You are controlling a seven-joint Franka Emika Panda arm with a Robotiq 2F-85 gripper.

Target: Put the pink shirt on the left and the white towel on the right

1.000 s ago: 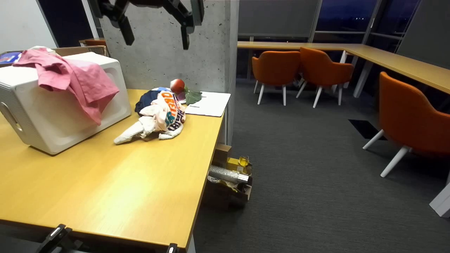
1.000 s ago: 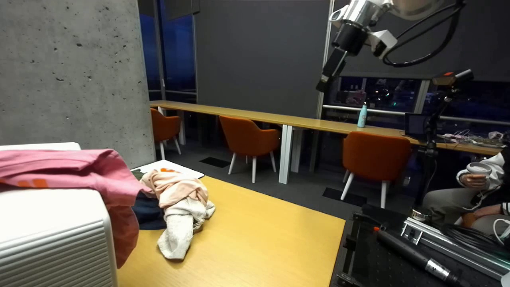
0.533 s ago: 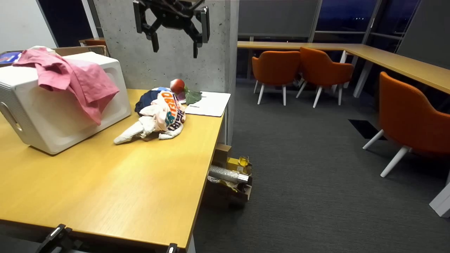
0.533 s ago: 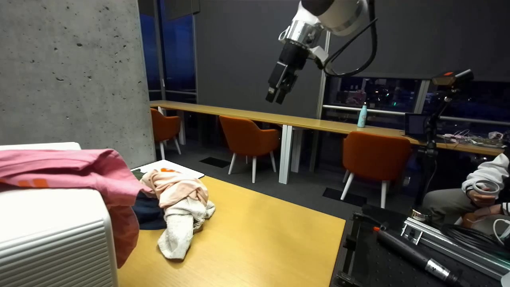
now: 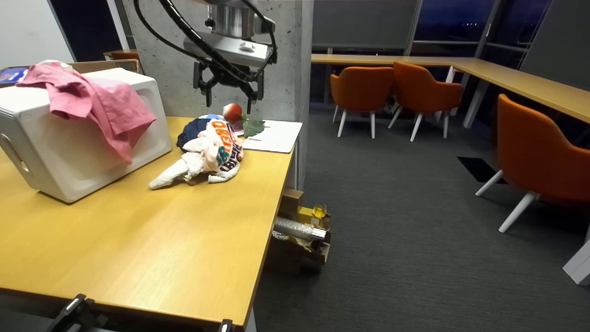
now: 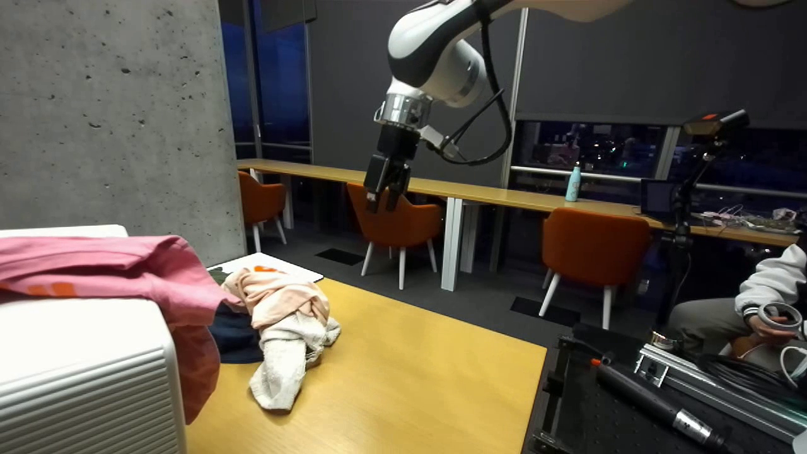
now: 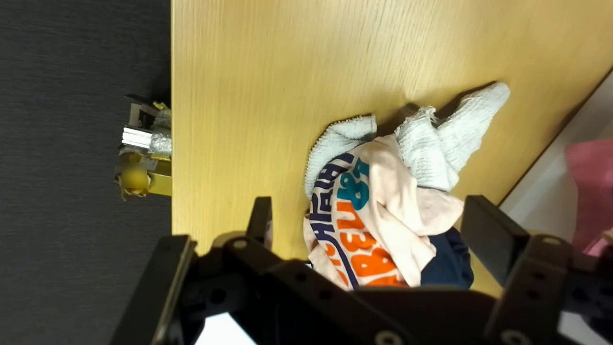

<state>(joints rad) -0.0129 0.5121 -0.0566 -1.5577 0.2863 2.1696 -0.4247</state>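
Observation:
A pale pink shirt (image 7: 395,211) with orange, teal and navy lettering lies crumpled on the table. It shows in both exterior views (image 5: 221,140) (image 6: 271,293). A white knitted towel (image 7: 424,151) sticks out from under it, also seen in both exterior views (image 5: 177,173) (image 6: 284,369). A navy cloth (image 7: 445,258) lies beside and partly under the shirt. A deeper pink garment (image 5: 101,106) hangs over a white box. My gripper (image 5: 229,105) is open and empty above the pile. In the wrist view its fingers (image 7: 368,211) stand wide on either side of the shirt, apart from it.
The white box (image 5: 92,152) stands on the wooden table (image 5: 152,249) beside the pile. A white board (image 5: 276,136), green leaf (image 5: 252,127) and red-and-white round thing (image 5: 233,112) lie behind it. A concrete pillar (image 5: 230,69) rises at the table's end. The table's side edge drops to the floor.
My gripper has moved forward and down from high over the table's near side toward the pile, staying open. The garments have not moved.

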